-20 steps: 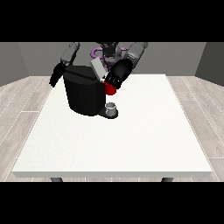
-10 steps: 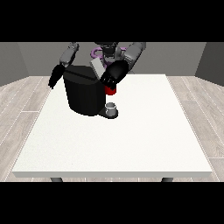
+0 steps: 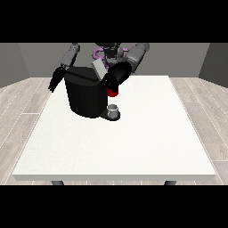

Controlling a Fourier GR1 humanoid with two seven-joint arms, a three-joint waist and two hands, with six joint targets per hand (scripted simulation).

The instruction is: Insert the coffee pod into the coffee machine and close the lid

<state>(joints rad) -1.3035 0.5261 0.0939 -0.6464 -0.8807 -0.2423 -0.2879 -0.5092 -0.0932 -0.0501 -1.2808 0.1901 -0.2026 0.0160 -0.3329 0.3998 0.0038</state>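
Observation:
The black coffee machine [image 3: 86, 95] stands at the table's far left-centre, and its grey lid [image 3: 98, 69] is tilted up at the top. The black hand at the view's right [image 3: 116, 76] is at the machine's upper front corner, just right of the lid and right above a red thing at the machine [image 3: 113, 92]. A small grey thing [image 3: 114, 109] stands on the machine's low front base. The hand at the view's left [image 3: 55, 80] hangs beside the machine's left side with its fingers straight and pointing down, holding nothing.
The white table [image 3: 133, 142] stretches wide in front of and to the right of the machine. The robot's torso [image 3: 109, 50] is behind the machine at the far edge. A wooden floor surrounds the table.
The hand at the view's right has shifted a little leftward towards the machine's top, and its forearm now slopes down more steeply. The other hand has barely moved.

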